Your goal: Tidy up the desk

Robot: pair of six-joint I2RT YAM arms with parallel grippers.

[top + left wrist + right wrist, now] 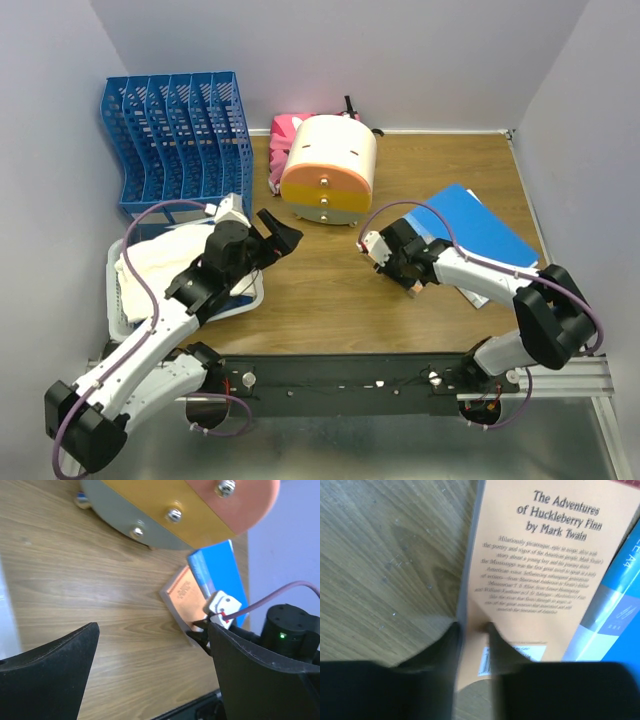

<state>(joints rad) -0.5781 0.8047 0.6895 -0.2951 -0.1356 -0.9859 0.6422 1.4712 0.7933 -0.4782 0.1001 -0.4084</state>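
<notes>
The brown wood-grain desk [330, 300] holds an orange paperback, "The Adventures of Huckleberry Finn" [545, 565]. My right gripper [472, 630] is closing on the book's near long edge, one finger outside the spine and one on the back cover. From the left wrist view the book [186, 596] is tilted, its far side against a blue folder [217, 572]. In the top view the right gripper [392, 268] hides most of the book. My left gripper [281, 230] is open and empty above the desk [75, 580], left of the book.
A rounded orange, yellow and cream drawer unit [328, 172] stands at the back centre. The blue folder [485, 232] lies at the right. A blue file rack [175, 130] is at the back left, a pink object [284, 135] behind the drawers, and a white tray [250, 300] with cloth under my left arm.
</notes>
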